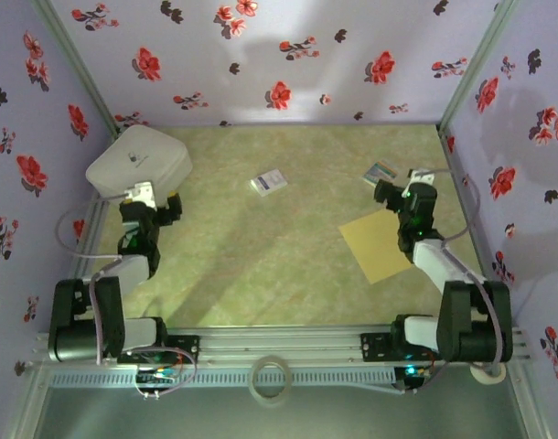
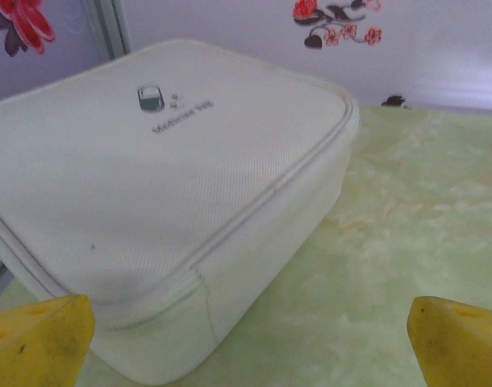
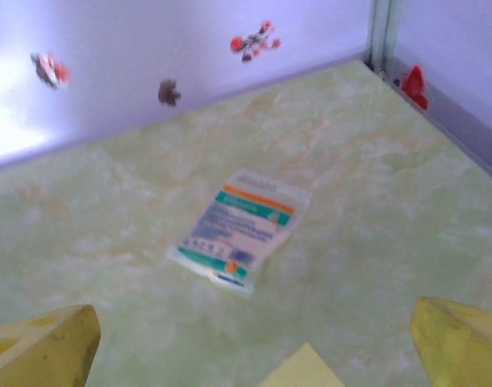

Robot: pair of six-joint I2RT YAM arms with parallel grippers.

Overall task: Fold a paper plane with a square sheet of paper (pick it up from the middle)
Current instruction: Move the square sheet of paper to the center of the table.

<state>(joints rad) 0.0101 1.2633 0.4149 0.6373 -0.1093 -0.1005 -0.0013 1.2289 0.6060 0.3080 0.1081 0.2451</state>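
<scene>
The square sheet of paper, yellow-tan, lies flat and unfolded on the right side of the green table, partly under my right arm. One corner of it pokes in at the bottom of the right wrist view. My right gripper hovers just beyond the sheet's far edge. It is open, its yellow fingertips wide apart with nothing between them. At the left, my left gripper is also open, facing a white bag, fingertips empty.
A white zipped bag fills the back left corner. A small white card with blue print lies mid-table, and a striped multicoloured card lies ahead of the right gripper. Floral walls enclose three sides. A tape roll rests by the near rail.
</scene>
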